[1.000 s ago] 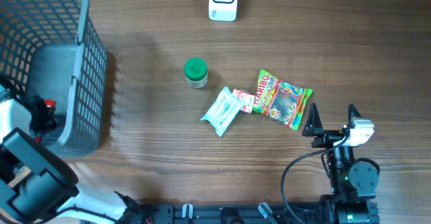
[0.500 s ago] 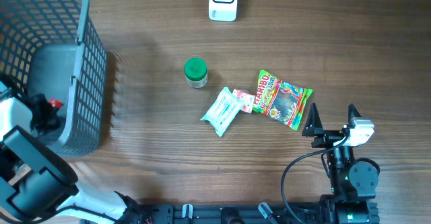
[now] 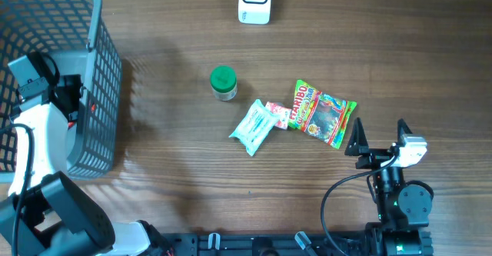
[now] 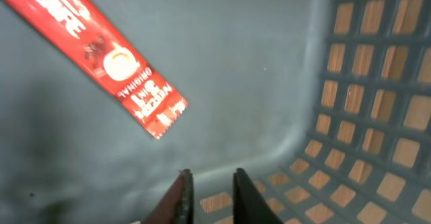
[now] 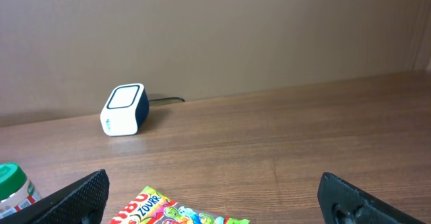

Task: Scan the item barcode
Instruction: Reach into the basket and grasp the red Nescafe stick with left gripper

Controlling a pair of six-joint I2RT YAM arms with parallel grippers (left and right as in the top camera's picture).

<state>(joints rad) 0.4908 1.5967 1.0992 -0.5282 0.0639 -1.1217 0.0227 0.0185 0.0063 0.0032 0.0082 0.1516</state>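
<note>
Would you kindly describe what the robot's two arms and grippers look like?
The left arm has white shells, black joints and a thin black lead; the left gripper has slim dark fingers. The right arm is black, with a looping black cable, a white wrist block and the right gripper, pointed and black.

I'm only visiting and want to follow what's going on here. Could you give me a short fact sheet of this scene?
Basket: grey plastic mesh basket, at the table's left
In basket: red coffee-stick sachet, lying flat on the floor
Left gripper: inside the basket, jaws slightly apart, empty
Right gripper: wide open, empty, beside the sweets
Scanner: white box-shaped barcode scanner, at the far edge
Loose on table: green-lidded jar, white wipes packet, small pink packet, colourful gummy-sweet bag
</note>
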